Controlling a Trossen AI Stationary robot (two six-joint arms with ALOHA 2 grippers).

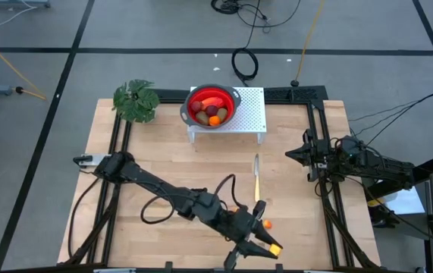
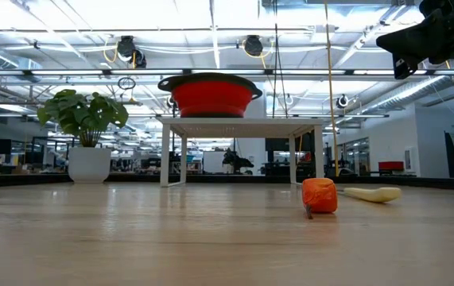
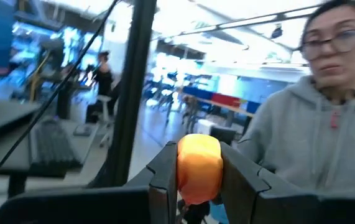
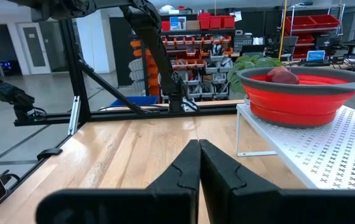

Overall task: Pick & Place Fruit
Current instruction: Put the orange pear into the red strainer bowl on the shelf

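— While the left gripper hangs near the front edge of the table, what is it carrying?

— A small orange fruit, pinched between its two fingers. The left wrist view shows it squeezed from both sides, with most of its round body standing proud of the fingers.

— And the rest of the fruit?

— One loose orange piece lies on the wood just beside that gripper, close to the handle end of a slim knife. Several more already sit in the red bowl on the white rack at the far side.

— The other arm?

— The right gripper waits at the right edge of the table, its fingers pressed together on nothing.

— What could spoil the carry?

— Likely the grip itself: the fruit is round and held only at its flanks, so a quick swing could pop it out. The path to the bowl crosses the knife and the loose piece; a low pass could knock either. The bowl stands raised, so too low an approach might clip its rim.
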